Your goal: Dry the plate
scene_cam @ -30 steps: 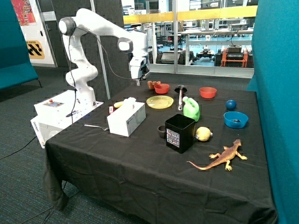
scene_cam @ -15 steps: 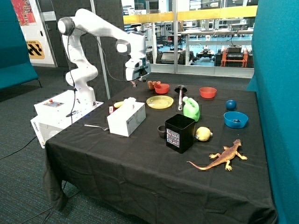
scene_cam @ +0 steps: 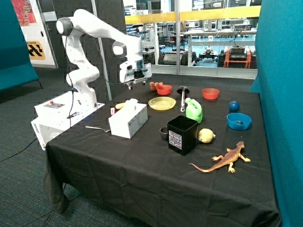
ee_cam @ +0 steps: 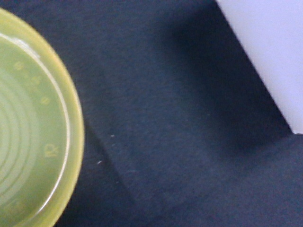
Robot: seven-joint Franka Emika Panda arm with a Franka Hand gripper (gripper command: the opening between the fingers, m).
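- Since a second ago, the arm [scene_cam: 102,33] has swung away from the red bowl [scene_cam: 164,89] and toward the white box [scene_cam: 128,120].
- Now the claw [scene_cam: 130,85] hangs in the air, above the gap between the box and the plate [scene_cam: 162,103].
- The claw is open.
- Nothing else on the table has moved.
- The plate lies flat on the black cloth [scene_cam: 142,175], with nothing on it.
- It sits between the box and the green jug [scene_cam: 194,110].
- A black ladle [scene_cam: 182,94] lies just beside the plate, on the jug side.
- The red bowl is just behind the plate, with a small brown thing [scene_cam: 153,86] next to it.
- In the wrist view, the plate's [ee_cam: 33,142] yellow rim shows at one side and a corner of the box [ee_cam: 265,52] at the other, with bare cloth [ee_cam: 161,142] between them.
- A fork [scene_cam: 97,128] lies near the box, by the table edge.
- A black bin [scene_cam: 182,135] stands in the middle, with a lemon [scene_cam: 206,135] just beside it.
- A toy lizard [scene_cam: 225,159] lies near the front.
- A blue bowl [scene_cam: 238,121] and a blue ball [scene_cam: 234,106] are over by the far side, well apart from the plate.
- Another red bowl [scene_cam: 210,93] sits at the back.
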